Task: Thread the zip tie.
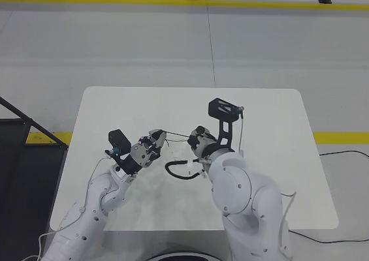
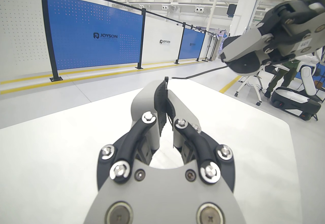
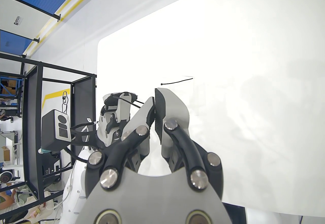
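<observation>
The zip tie (image 1: 176, 135) is a thin black strand stretched between my two grippers above the white table (image 1: 269, 130). My left gripper (image 2: 165, 88) is shut on its head end, and the small head (image 2: 166, 80) sticks out past the fingertips. My right gripper (image 3: 154, 98) is shut on the tail. Seen from the left wrist, the right gripper (image 2: 226, 62) holds the tail (image 2: 198, 74) pointing at the head, its tip just beside it. From above, the left gripper (image 1: 156, 139) and right gripper (image 1: 196, 137) face each other a short gap apart.
A black curved strand (image 1: 176, 171) shows by the right gripper; it is the right arm's own cable. Another thin black tie (image 3: 177, 81) lies flat beyond the right gripper. A black frame (image 1: 1, 163) stands off the table's left side.
</observation>
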### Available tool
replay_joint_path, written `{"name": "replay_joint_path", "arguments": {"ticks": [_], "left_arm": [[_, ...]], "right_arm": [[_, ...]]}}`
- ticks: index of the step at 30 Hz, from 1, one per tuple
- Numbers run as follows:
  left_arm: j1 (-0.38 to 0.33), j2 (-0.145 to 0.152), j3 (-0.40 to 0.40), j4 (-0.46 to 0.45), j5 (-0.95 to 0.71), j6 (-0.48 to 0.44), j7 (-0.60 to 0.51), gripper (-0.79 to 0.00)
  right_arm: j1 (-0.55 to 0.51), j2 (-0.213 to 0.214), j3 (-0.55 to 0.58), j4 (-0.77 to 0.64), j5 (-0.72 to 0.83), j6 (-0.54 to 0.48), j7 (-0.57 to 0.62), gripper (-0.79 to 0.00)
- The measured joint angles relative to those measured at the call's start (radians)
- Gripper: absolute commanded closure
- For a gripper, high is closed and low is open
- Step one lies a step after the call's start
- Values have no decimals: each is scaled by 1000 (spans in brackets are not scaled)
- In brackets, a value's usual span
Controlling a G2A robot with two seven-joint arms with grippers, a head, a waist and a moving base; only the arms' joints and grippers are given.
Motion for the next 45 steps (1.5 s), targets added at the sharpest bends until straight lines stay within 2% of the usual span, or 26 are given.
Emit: {"name": "replay_joint_path", "arguments": {"ticks": [28,45], "left_arm": [[0,0,0,0,0,0,0,0],[0,0,0,0,0,0,0,0]], "right_arm": [[24,-76,11,58,-41,-14,14,0],[19,-75,41,17,82,14,-14,0]]}}
